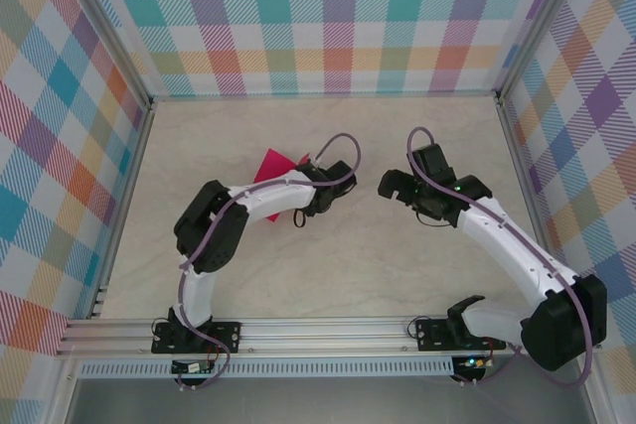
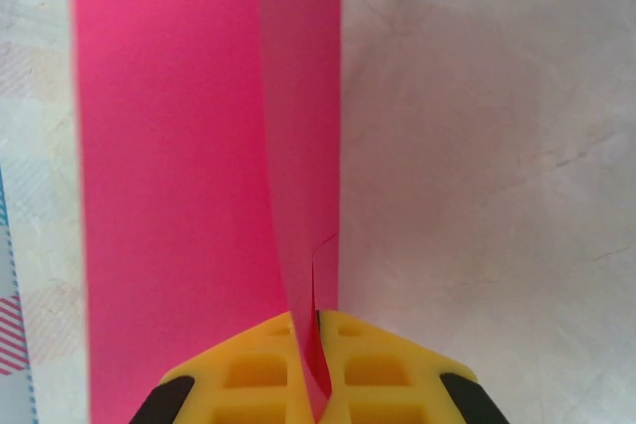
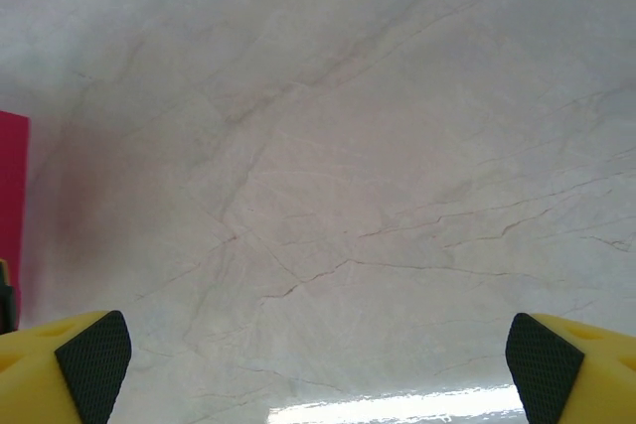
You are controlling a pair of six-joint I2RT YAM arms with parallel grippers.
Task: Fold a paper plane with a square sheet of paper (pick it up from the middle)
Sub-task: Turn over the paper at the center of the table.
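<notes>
1. The square sheet of paper (image 1: 273,166) is left of the table's (image 1: 397,275) centre; from above, its magenta corner pokes out from behind the left arm's white forearm, towards the back wall.
2. In the left wrist view the square sheet of paper (image 2: 169,146) spreads as a broad flat panel on the left; a narrower strip of it stands on edge and curves down towards the camera.
3. The left gripper (image 1: 313,186) sits just right of that pink corner; in its own wrist view the left gripper (image 2: 316,354) has its yellow fingers (image 2: 258,374) pressed together, pinching the raised strip in the thin slit between them.
4. The right gripper (image 1: 397,186) is near the table's middle, apart from the left one, facing it across bare pale marbled tabletop.
5. In the right wrist view the right gripper (image 3: 318,364) is spread wide, nothing between its jaws; its black pads (image 3: 94,354) sit at the two lower corners; a sliver of the square sheet of paper (image 3: 12,196) shows at the left edge.
</notes>
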